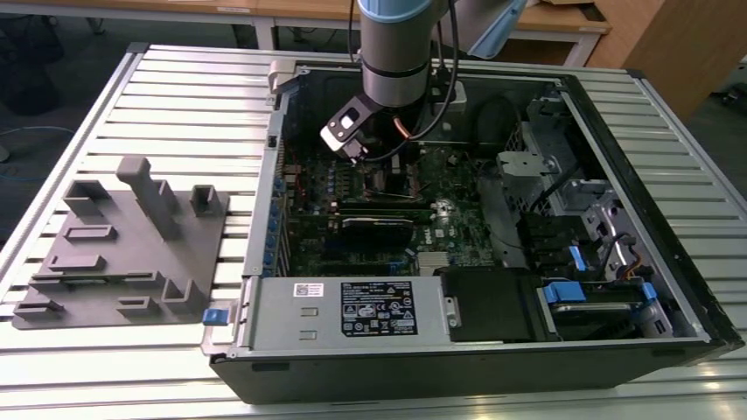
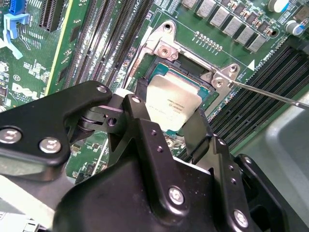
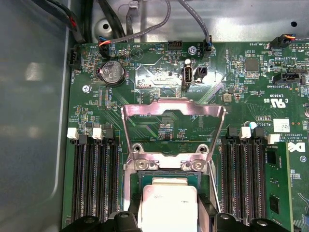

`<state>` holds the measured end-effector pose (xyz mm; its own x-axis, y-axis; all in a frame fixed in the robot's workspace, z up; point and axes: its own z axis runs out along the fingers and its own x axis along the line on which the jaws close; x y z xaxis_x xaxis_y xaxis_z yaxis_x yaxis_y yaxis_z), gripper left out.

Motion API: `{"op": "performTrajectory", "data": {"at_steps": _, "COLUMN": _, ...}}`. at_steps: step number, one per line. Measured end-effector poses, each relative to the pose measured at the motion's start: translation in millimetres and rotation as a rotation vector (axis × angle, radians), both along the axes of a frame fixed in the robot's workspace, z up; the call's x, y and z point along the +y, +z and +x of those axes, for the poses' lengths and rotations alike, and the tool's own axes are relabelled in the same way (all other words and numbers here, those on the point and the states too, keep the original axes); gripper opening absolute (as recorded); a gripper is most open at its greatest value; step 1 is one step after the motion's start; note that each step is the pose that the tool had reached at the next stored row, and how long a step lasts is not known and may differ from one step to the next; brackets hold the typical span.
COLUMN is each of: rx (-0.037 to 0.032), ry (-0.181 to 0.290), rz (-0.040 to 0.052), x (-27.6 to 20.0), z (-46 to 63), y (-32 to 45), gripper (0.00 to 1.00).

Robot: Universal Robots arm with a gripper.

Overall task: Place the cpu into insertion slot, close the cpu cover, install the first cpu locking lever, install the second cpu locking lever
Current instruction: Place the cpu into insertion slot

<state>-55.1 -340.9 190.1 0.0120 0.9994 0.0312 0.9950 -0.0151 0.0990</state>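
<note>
Placing the cpu [image 2: 173, 99] is the step in hand, by my read. The gripper [image 2: 168, 117] sits directly over the insertion slot [image 3: 166, 174]. Its black fingers [image 2: 140, 116] are pressed against two opposite edges of the cpu, so the chip is grasped, not let go. The cpu is pale metal side up, right over the insertion slot's opening. Whether it is already bedded in the slot or just above it, I cannot tell (the second wrist view hints at a slight tilt, not sure).

The cpu cover [image 3: 169, 162] is swung fully open. It hinges at the slot's edge and lies back away from the slot over the green board, which shows through the cut-out centre. One locking lever [image 2: 270, 94], a thin bright rod, starts at a corner of the insertion slot and runs outward, unlatched. Long black memory slots [image 3: 96, 179] flank the insertion slot on both sides. In the exterior view the arm reaches down into the open computer case [image 1: 350, 372], ending above the slot.

So, as I judge it: first step nearly done, cover not yet closed, levers not yet latched. What the move calls for, I'd say: cpu level and square with the slot's rim, straight down, light force, no sideways drag. The fingers should release only once the chip lies flat inside the slot.
</note>
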Motion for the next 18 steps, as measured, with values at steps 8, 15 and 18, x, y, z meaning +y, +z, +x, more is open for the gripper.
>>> {"op": "performTrajectory", "data": {"at_steps": 8, "rx": 0.0, "ry": 0.0, "rz": 0.0005, "x": 0.1, "z": 0.0, "y": -0.2, "gripper": 0.72}}
{"op": "performTrajectory", "data": {"at_steps": 15, "rx": 0.0, "ry": 0.0, "rz": 0.0001, "x": 0.0, "z": 0.0, "y": -0.1, "gripper": 0.79}}
{"op": "performTrajectory", "data": {"at_steps": 18, "rx": 0.0, "ry": 0.0, "rz": 0.0, "x": 0.0, "z": 0.0, "y": -0.1, "gripper": 0.79}}
